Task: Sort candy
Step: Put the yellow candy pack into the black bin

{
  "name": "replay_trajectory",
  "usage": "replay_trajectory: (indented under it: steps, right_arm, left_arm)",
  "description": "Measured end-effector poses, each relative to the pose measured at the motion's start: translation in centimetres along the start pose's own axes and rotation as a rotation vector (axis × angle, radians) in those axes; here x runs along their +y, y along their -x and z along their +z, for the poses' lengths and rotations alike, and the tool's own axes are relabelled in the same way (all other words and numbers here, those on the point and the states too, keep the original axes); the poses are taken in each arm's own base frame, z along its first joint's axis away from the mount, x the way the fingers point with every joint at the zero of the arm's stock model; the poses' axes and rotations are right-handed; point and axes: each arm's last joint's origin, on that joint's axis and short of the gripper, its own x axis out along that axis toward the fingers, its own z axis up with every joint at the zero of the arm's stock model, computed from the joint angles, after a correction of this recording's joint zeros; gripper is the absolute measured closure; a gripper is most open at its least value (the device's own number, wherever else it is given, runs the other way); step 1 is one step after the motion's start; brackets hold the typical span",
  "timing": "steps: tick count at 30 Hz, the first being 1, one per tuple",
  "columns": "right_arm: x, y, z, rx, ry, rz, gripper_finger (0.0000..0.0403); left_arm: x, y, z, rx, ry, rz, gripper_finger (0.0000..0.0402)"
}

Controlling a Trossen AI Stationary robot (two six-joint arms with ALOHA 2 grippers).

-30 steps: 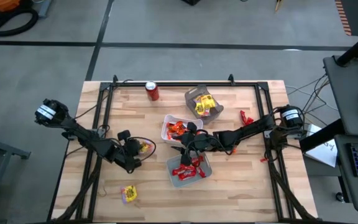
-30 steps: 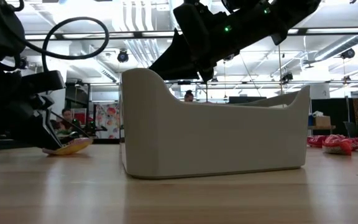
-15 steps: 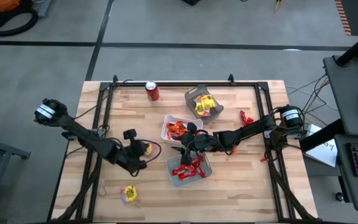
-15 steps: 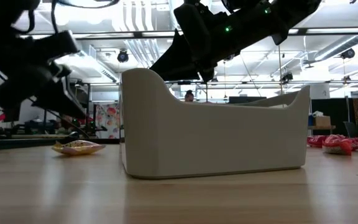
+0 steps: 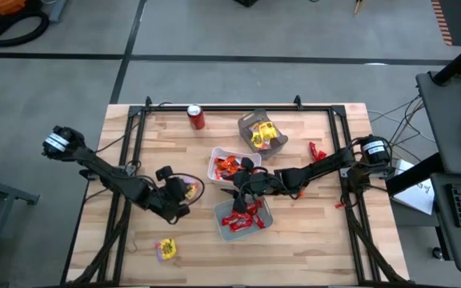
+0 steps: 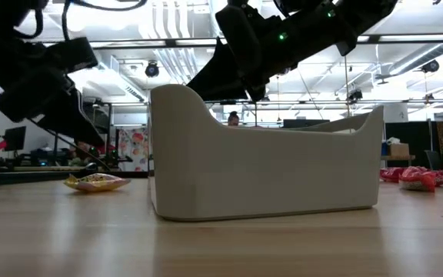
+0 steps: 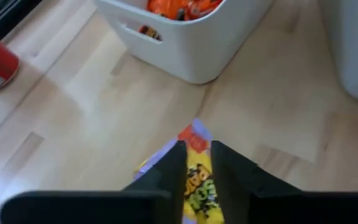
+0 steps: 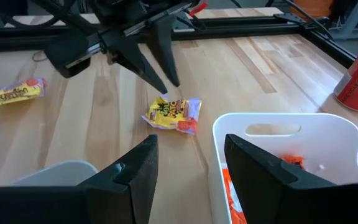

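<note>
My left gripper (image 7: 197,147) is open and hovers just above a yellow wrapped candy (image 7: 199,180) that lies flat on the table left of the trays (image 5: 186,190); its fingers are above it, clear of it, as the right wrist view (image 8: 166,86) and the low view (image 6: 91,138) show. My right gripper (image 8: 191,180) is open and hangs over the trays (image 5: 242,182). Orange candy fills the middle tray (image 5: 213,170), yellow candy the far tray (image 5: 245,122), red candy the near tray (image 5: 221,214). A second yellow candy (image 5: 165,250) lies near the table's near edge.
A red soda can (image 5: 196,118) stands near the far edge. Loose red candy (image 5: 317,150) lies right of the trays. A black frame runs along the table's edges (image 5: 230,106). Bare wood stretches to the near left and near right.
My left gripper has risen off the table, away from the yellow candy. The candy, tipped up at one end a second ago, now lies flat and has slid a little toward the trays. My right arm has kept still.
</note>
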Motion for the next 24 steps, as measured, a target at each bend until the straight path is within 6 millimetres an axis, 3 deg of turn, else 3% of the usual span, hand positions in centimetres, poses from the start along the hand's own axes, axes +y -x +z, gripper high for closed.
replay_trajectory:
  steps: [11, 24]
  right_arm:
    - [0.0, 0.0, -0.1, 0.013, -0.007, 0.001, 0.0225]
    - [0.0, 0.0, -0.1, 0.014, -0.006, 0.001, 0.0225]
  left_arm:
    - [0.6, -1.4, -2.4, -0.078, 0.146, -0.001, 0.0229]
    - [0.5, -2.7, -3.7, -0.093, 0.132, 0.080, 0.0217]
